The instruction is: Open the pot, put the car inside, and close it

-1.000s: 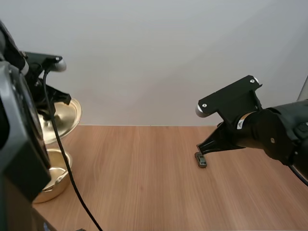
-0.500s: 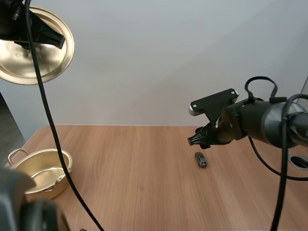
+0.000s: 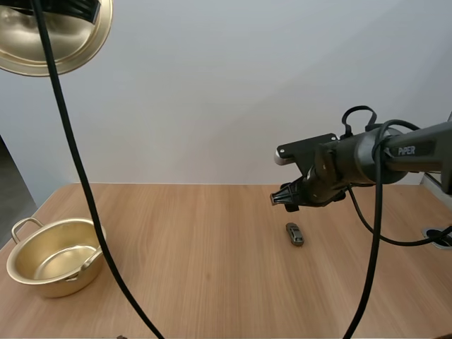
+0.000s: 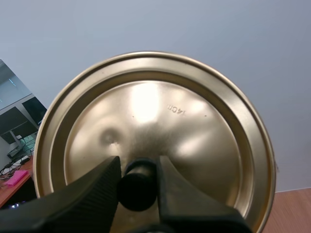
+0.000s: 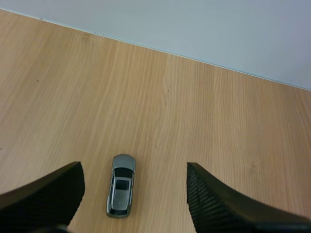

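The lid [image 4: 155,121] is held high above the counter [image 3: 212,268], toward 11 o'clock in the high view. Its dark knob [image 4: 138,183] is pinched between the 2 fingers [image 4: 92,194] of the left gripper [image 4: 138,167], and its gold top side is turned to the wrist camera. The open pot [image 3: 28,272] is seen at the counter's 8 o'clock side, well apart from the car [image 3: 294,234]. The car is found right of the counter's middle, lying flat on the wood. The right gripper [image 3: 280,200] is held above the counter, the car at its 5 o'clock. Its fingers [image 5: 48,194] are spread wide, nothing is gripped, and the car is seen between them, untouched.
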